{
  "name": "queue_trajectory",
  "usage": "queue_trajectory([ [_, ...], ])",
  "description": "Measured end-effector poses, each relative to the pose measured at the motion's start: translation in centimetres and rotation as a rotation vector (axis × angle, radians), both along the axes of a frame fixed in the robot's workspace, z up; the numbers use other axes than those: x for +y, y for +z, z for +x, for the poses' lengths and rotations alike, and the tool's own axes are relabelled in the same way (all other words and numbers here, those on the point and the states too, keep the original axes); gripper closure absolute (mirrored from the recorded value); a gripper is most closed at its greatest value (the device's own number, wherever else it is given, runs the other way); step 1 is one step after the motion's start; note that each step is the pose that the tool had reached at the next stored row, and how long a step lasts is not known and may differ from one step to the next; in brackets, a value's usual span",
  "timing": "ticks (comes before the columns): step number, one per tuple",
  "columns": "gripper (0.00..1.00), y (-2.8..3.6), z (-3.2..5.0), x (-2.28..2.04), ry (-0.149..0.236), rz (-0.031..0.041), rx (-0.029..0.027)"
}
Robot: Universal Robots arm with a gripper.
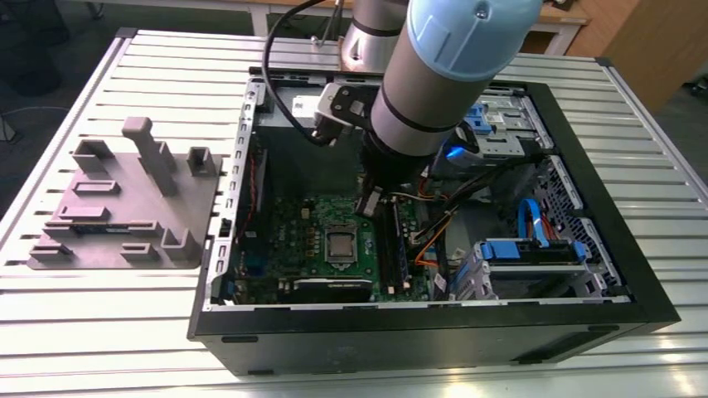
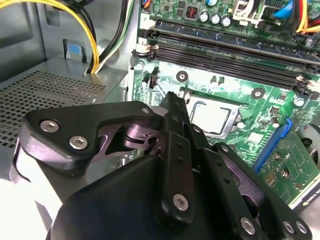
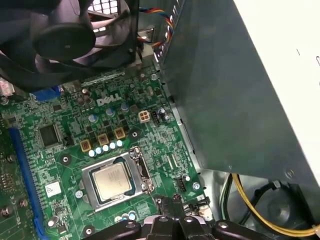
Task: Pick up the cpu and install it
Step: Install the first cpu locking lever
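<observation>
A: So, where is the small square cpu with the silver-grey metal top?

B: It lies flat in its socket on the green circuit board, with a metal frame around it. In the exterior view it sits near the middle of that board.

A: And the black pincer?

B: It is clenched, tips together with nothing between them. It hangs low over the board just beside the socket, off the far corner on the exterior view's right, toward the long black memory slots. It is apart from the cpu. Whether it touches the board I cannot tell.

A: What carries it?

B: A grey arm with a pale blue joint cap reaches down from the far side into the open black computer case. The case lies on its side on the ribbed silver metal bench.

A: What else is inside the case?

B: A big dull grey power-supply box sits on the far side of the board. Yellow cables run down beside it. A round black fan stands at the wall on the exterior view's left. Blue plastic drive brackets sit on the exterior view's right.

A: And outside it?

B: On the exterior view's left, right beside the case, a flat grey plastic fixture plate with upright blocks rests on the bench.
</observation>
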State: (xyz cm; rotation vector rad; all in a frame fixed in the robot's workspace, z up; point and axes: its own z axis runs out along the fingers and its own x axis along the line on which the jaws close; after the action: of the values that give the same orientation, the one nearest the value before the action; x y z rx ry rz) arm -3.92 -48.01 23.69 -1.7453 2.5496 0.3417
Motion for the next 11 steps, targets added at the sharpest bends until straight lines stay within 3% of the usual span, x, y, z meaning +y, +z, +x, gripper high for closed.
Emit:
queue_trajectory([
  [7, 0.90, 0.00, -0.25, -0.13, 0.044, 0.0001, -0.0137],
  [11, 0.90, 0.01, -0.26, -0.16, 0.047, -0.0001, -0.0138],
])
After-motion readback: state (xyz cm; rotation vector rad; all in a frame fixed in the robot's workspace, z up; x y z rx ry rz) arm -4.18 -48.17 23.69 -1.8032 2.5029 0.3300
